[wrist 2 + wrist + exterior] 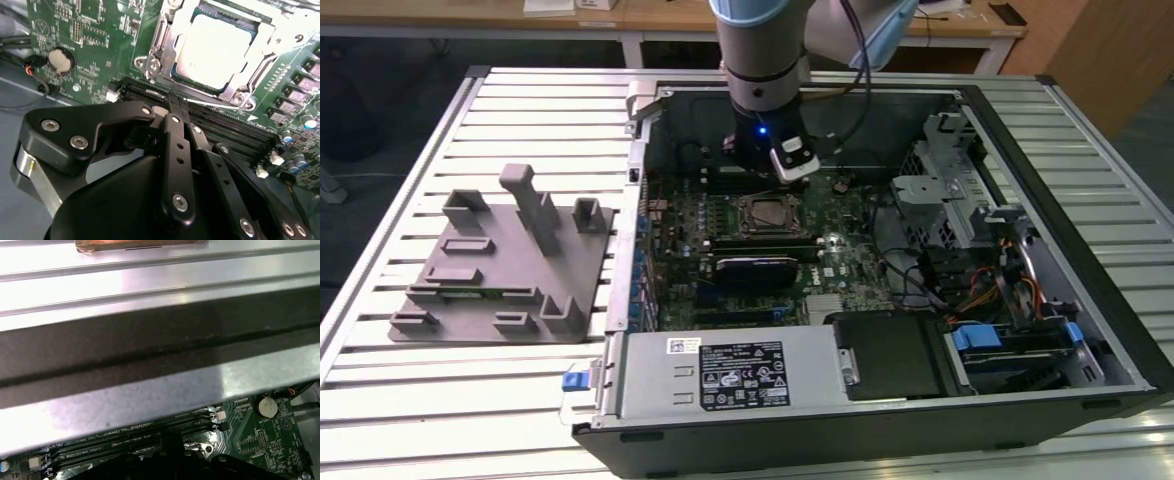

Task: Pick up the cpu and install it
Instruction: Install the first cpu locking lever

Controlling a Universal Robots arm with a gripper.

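Note:
The cpu [216,49], a shiny silver square, lies in the motherboard socket with the metal socket frame [150,65] around it. In the exterior view the cpu [770,213] sits mid-board inside the open computer case [1121,340]. My gripper [763,178] hangs just behind the socket, toward the case's far wall. In the second wrist view the gripper [172,102] has its black fingers drawn together above the memory slots [225,122], beside the socket's edge. Nothing shows between them.
A grey fixture plate [507,265] with upright posts stands on the slatted table at the exterior view's left. Inside the case are the power supply [727,375], a drive cage [947,190] and cables [974,290]. The case wall [150,350] runs close behind the gripper. A coin battery [61,60] sits nearby.

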